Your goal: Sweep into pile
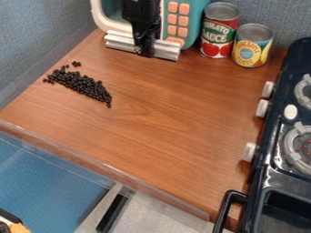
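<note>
The black gripper (144, 45) hangs at the top of the view, in front of the toy microwave. It is shut on a silvery-white bar-shaped sweeper (165, 49), which lies crosswise low over the wood counter; whether it touches the surface I cannot tell. Small black beans (82, 85) lie in an elongated diagonal band on the counter's left part, with a few loose ones at the band's upper end. The beans are apart from the sweeper, lower and to its left.
Behind the gripper stands a teal toy microwave (193, 22) with pink buttons. A tomato sauce can (219, 31) and a yellow pineapple can (251, 46) stand to its right. A dark toy stove (273, 169) runs along the right side. The counter's front edge (108, 169) slants across below.
</note>
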{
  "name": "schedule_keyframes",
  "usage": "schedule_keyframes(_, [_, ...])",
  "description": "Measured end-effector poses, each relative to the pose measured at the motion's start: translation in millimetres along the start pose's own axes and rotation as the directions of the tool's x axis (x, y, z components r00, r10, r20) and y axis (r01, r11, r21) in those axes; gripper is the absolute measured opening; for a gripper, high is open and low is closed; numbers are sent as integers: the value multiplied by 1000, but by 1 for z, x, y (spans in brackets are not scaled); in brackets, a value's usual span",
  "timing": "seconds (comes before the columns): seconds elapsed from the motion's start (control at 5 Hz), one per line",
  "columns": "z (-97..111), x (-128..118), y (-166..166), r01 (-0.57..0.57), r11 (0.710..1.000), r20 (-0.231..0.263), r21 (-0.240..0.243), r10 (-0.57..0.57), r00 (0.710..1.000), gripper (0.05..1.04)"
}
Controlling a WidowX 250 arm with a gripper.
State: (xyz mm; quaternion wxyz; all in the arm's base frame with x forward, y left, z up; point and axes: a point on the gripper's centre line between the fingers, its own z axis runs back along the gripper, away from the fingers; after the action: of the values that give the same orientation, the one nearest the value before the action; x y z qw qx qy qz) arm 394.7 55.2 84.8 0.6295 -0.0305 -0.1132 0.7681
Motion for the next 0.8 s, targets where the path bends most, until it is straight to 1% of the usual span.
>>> schedule_keyframes(0.2, [-1, 21, -9, -129, 992, 4, -9, 129, 992, 384])
schedule_keyframes(0.4, [-10, 34, -12, -207, 978, 7, 2, 207, 978, 384])
schedule_keyframes(0.8, [-11, 68, -15, -316, 949, 18, -14, 316, 949, 384])
